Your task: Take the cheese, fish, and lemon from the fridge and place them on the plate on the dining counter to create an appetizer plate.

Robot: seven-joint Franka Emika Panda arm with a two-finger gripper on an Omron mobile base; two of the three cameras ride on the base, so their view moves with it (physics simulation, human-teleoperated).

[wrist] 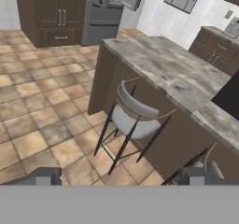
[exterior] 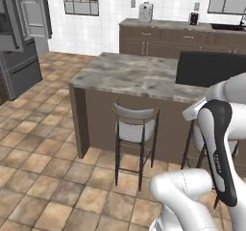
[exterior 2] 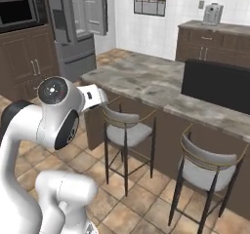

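Two stools stood at the dining counter (exterior: 129, 73); the near stool (exterior: 134, 124) showed whole in the left base view, the second stool (exterior 2: 207, 167) was mostly hidden behind the arm there. Fridge (exterior: 21, 32) was cut off by the frame's left and top edges, door open, shelves inside too blurred to tell contents. Cheese, fish, lemon and plate could not be made out anywhere. Black inset (exterior: 209, 69) on the counter ran off behind the arm. Microwave (exterior 2: 19, 11) was cropped at the left edge in the right base view. Toaster (exterior: 145, 12) on the wall counter (exterior: 163, 25) was too small for detail. Faint lettering on the arm's dark link was unreadable. Gripper (wrist: 119, 176) had its finger tips (wrist: 44, 176) wide apart, holding nothing, pointing down at the near stool and tiled floor (wrist: 37, 111).
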